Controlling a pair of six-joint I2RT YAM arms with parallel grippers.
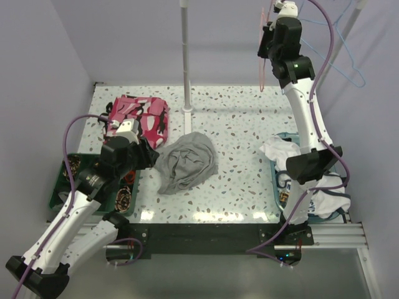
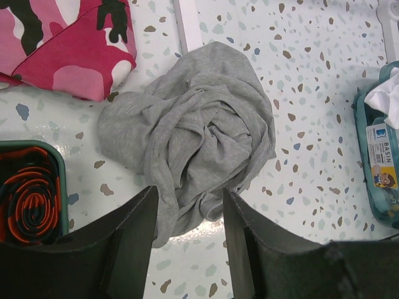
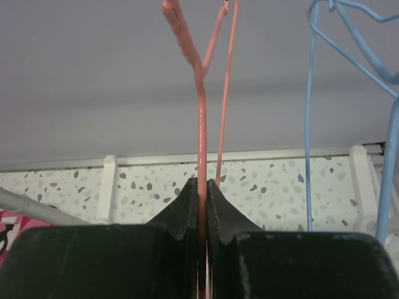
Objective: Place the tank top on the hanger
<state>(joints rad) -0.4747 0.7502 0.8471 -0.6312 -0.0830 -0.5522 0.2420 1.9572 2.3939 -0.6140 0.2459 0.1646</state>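
- The tank top (image 1: 187, 163) is plain heather grey, crumpled into a rounded heap of swirled folds, with no strap or hem laid out flat.
- It lies on the speckled desk (image 1: 249, 124) a little left of centre, just near and right of a pink camouflage garment (image 1: 138, 118).
- The hanger (image 3: 201, 118) is thin pink-red wire. It hangs high at the far right, left of light blue hangers (image 3: 308, 124).
- The left arm (image 1: 81, 199) reaches from the near-left corner, its wrist well above the left of the desk and aimed at the tank top.
- The left jaws stand about half open and hold nothing. In the wrist view they frame the near edge of the cloth; they do not touch it.
- The right arm (image 1: 305, 118) stretches upward and far, with its wrist raised to the hanger.
- The right jaws are pinched closed on the hanger's wire, which runs straight up from between them.
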